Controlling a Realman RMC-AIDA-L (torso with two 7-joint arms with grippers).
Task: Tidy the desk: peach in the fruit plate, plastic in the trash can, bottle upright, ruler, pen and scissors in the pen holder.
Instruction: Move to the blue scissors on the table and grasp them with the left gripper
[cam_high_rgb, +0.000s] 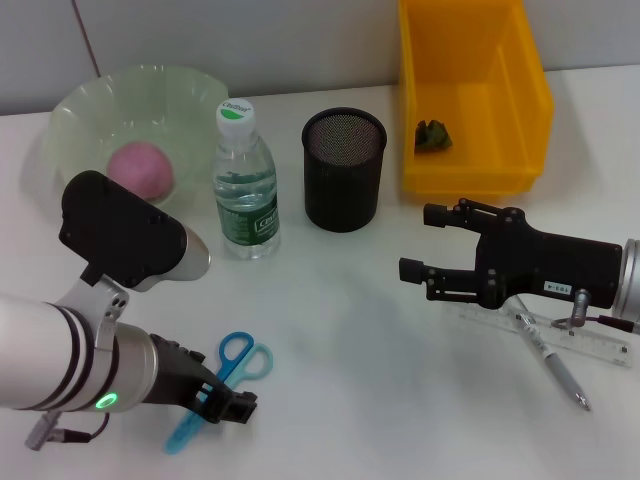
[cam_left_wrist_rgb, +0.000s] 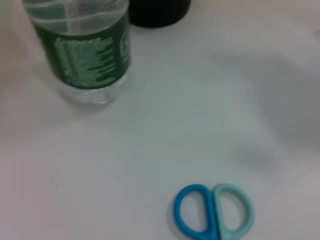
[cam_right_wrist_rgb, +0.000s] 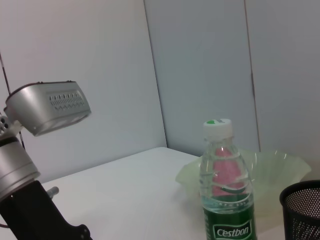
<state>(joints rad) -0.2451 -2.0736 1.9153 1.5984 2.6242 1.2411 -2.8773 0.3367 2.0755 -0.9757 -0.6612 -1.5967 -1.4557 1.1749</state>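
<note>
Two grippers, both mine, hover low over the desk. My left gripper (cam_high_rgb: 225, 400) sits on the blue scissors (cam_high_rgb: 228, 375), whose handles point toward one o'clock; whether its jaws have closed, I cannot tell. My right gripper (cam_high_rgb: 420, 243) is open and empty, with the ruler (cam_high_rgb: 560, 335) and pen (cam_high_rgb: 555, 365) beneath its body, toward four o'clock. I judge the pen holder (cam_high_rgb: 343, 168) the destination.

A plain white desk (cam_high_rgb: 340, 330) with a smooth, matte top is seen filling most of the head view, lit evenly, with only soft, faint shadows cast on it. Behind its far edge a pale grey wall (cam_high_rgb: 300, 40) is shown, divided by thin vertical seams. In the right wrist view the wall (cam_right_wrist_rgb: 200, 65) is seen as flat light panels meeting at narrow dark joints.
</note>
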